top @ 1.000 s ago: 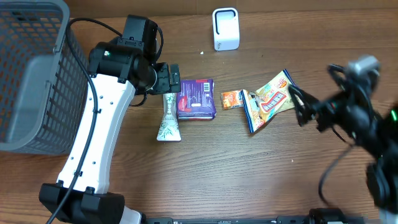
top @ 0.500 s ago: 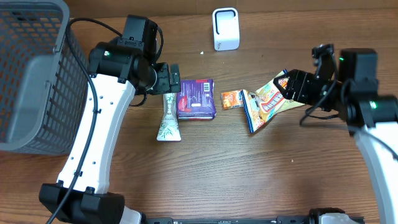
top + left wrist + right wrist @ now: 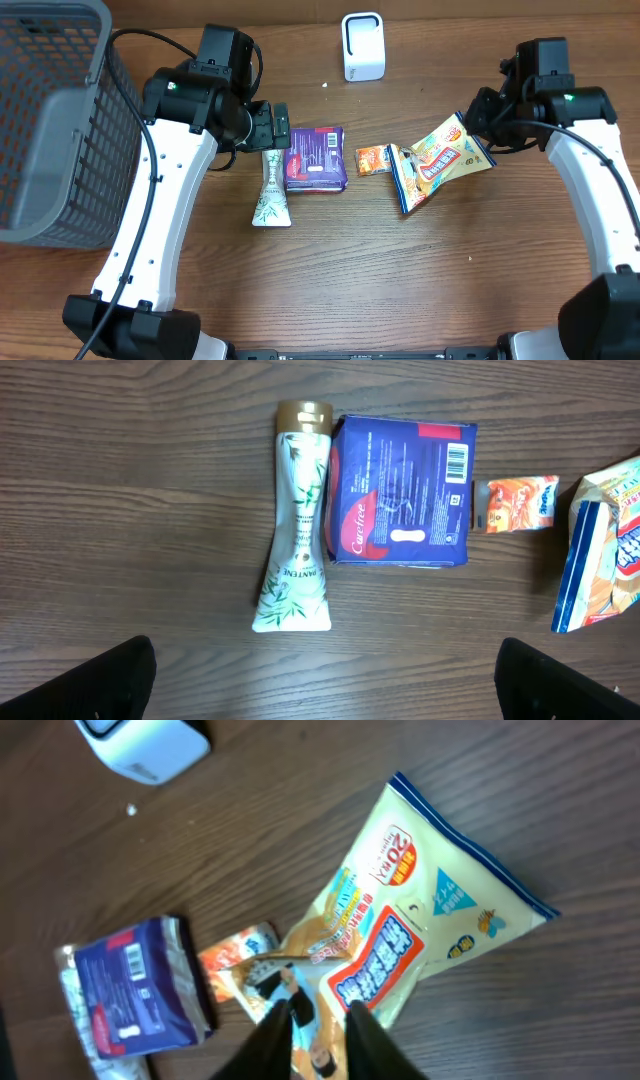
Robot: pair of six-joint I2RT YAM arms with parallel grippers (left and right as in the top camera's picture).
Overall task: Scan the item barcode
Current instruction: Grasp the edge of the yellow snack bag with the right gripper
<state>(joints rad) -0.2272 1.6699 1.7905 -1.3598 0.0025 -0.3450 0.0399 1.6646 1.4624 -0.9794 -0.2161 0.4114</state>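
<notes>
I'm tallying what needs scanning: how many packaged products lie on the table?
4: a white tube at left, a blue pack beside it, a small orange sachet next, and a yellow snack bag at right. The basket may hide more.

Table [image 3: 400, 290] open below snack bag [image 3: 435, 160] (basket [image 3: 40, 130] left).

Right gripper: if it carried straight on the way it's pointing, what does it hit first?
The yellow snack bag; the right gripper points straight at it, though how far above it sits is unclear.
</notes>
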